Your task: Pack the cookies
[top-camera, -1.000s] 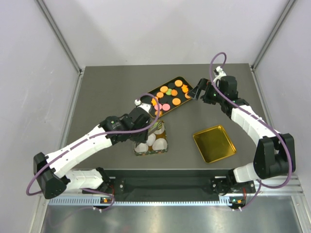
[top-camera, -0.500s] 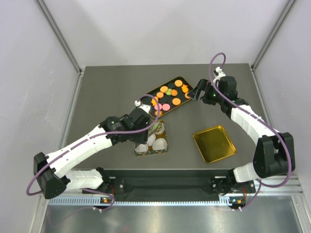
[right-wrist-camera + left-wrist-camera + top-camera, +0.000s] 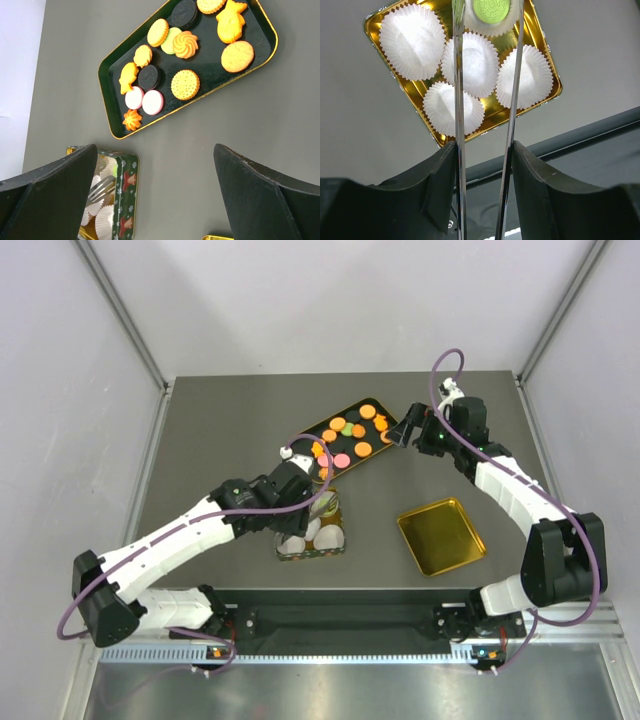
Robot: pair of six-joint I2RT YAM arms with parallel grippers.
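Note:
The cookies (image 3: 185, 84) lie loose on a dark tray (image 3: 107, 100), mostly orange with a few pink, green and dark ones; from above the cookies (image 3: 363, 449) show at the table's middle back. My left gripper (image 3: 485, 150) is partly open around metal tongs (image 3: 458, 100), whose blades reach down over the gold-lined tin (image 3: 427, 102). A green cookie (image 3: 491, 9) rests in a white paper cup between the blades, with a gap on each side. My right gripper (image 3: 155, 190) hangs open and holds nothing, just right of the tray.
Several more white paper cups (image 3: 412, 40) fill the tin (image 3: 330, 540), whose green patterned side (image 3: 125, 192) faces the right gripper. A gold tin lid (image 3: 440, 536) lies at the front right. The left arm (image 3: 180, 535) stretches across the front left.
The left gripper has eased wider, letting the tongs' blades spread, and has stayed in place over the tin. The right arm has not moved.

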